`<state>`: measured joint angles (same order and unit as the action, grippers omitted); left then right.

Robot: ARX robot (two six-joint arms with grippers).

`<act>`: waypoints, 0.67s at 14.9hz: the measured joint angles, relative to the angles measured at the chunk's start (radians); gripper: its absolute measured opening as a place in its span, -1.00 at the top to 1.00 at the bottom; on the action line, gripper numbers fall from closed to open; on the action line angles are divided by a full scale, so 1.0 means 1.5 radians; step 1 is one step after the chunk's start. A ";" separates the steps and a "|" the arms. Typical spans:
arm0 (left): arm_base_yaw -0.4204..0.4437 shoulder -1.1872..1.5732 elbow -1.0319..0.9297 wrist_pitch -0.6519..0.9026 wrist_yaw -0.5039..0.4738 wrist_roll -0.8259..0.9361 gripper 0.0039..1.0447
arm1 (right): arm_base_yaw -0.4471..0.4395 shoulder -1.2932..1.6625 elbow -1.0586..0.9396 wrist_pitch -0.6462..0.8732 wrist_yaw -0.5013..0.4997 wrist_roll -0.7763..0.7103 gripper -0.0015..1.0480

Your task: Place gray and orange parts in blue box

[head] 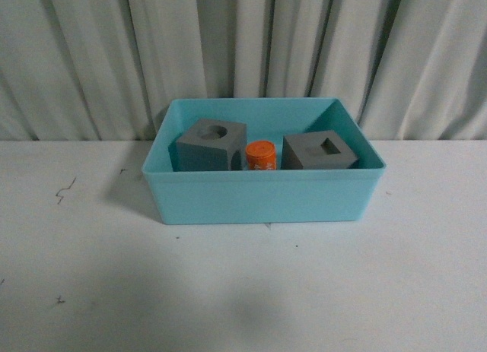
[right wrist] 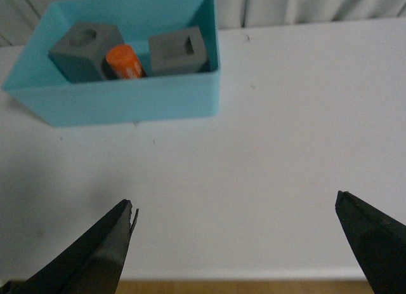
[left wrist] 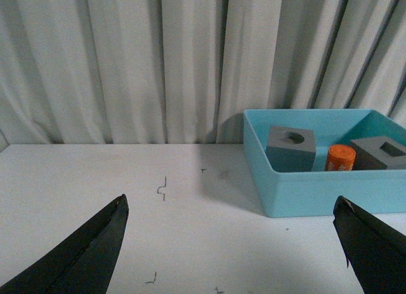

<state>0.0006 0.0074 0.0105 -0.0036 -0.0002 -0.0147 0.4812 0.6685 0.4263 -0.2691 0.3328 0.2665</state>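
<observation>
A light turquoise box [head: 262, 196] sits on a white worktop [head: 243, 291] in front of pale curtains [head: 243, 48]. Inside it, in a row, are all three parts: a gray cube with a round recess [head: 211, 144] toward the left, a small orange cylinder [head: 261, 155] with white markings in the middle, lying just beside that cube, and a gray cube with a square recess [head: 320, 150] toward the right. Nothing of the task lies outside the box, so the job looks finished. Neither arm appears in the front view. Each wrist view shows its own claw spread wide and empty: the left claw [left wrist: 231, 243] hangs over bare worktop well to the left of the box, and the right claw [right wrist: 235, 243] over the worktop's near edge, well apart from the box. The cubes look matte, rigid and light, probably printed plastic; flat opposite side faces would give the surest hold. The cylinder looks smooth and could roll or slip, so it is best pinched across its curved side at mid-length.
</observation>
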 joint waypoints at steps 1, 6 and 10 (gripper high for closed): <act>0.000 0.000 0.000 0.000 0.000 0.000 -0.88 | 0.043 -0.061 -0.015 -0.074 0.036 0.036 -0.87; 0.000 0.000 0.000 0.000 0.000 0.000 -0.88 | 0.162 -0.062 -0.025 -0.157 0.114 0.206 -0.87; -0.001 0.000 0.000 0.000 -0.002 0.000 -0.88 | 0.092 -0.266 -0.213 0.238 0.191 -0.024 -0.29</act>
<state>-0.0002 0.0074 0.0105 -0.0032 -0.0032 -0.0143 0.6186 0.2691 0.1066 0.0879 0.6193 0.2306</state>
